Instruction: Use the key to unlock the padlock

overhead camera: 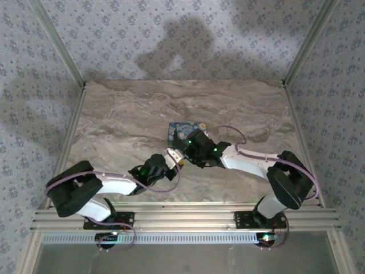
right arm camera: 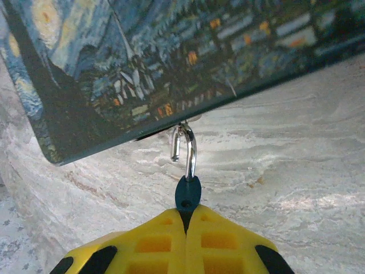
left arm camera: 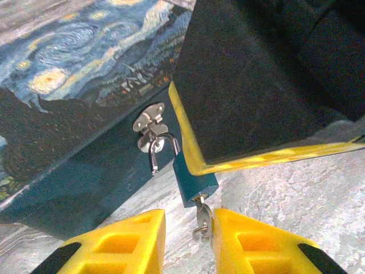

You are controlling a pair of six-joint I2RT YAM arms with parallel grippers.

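Firmly, the right hand (right arm camera: 187,212) grips the padlock (right arm camera: 188,194) at lower centre of its wrist view, the shackle (right arm camera: 192,151) hooked to the painted box (right arm camera: 142,57) above. At the bottom of the left wrist view, the left hand (left arm camera: 189,221) stands released around the key (left arm camera: 202,220) in the padlock's base.

A marble-patterned tabletop (overhead camera: 125,114) is enclosed by walls (overhead camera: 114,28) covered in grey floral print. Aluminium posts (overhead camera: 60,43) are seen at 11 and 1 o'clock, a slotted rail (overhead camera: 188,216) at 6 o'clock; shadows (overhead camera: 182,40) are cast at 12 o'clock.
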